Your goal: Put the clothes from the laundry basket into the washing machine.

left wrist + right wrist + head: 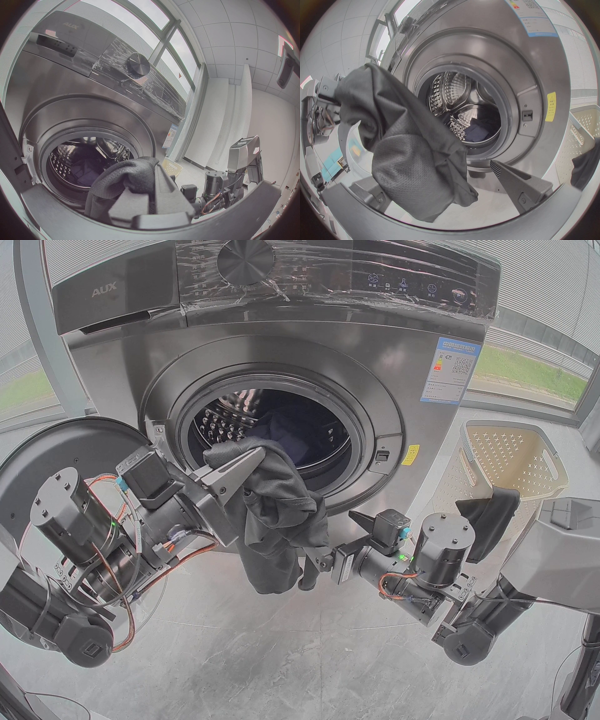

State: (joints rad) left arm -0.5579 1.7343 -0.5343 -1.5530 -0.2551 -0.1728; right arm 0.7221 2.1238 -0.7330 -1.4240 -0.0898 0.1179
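Garment: the dark garment (281, 509) hangs lengthwise just before the washing machine (375, 365) mouth, its tail below the rim.
Left tool (250, 459): pinches the garment's top; the drum is straight ahead.
Right tool (315, 565): spread, beside the tail.

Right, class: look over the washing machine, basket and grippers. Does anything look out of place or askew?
Two things. A dark cloth hangs over the rim of the laundry basket. The grey garment pinched by the left gripper dangles outside the washing machine, in front of its opening, not in the drum.
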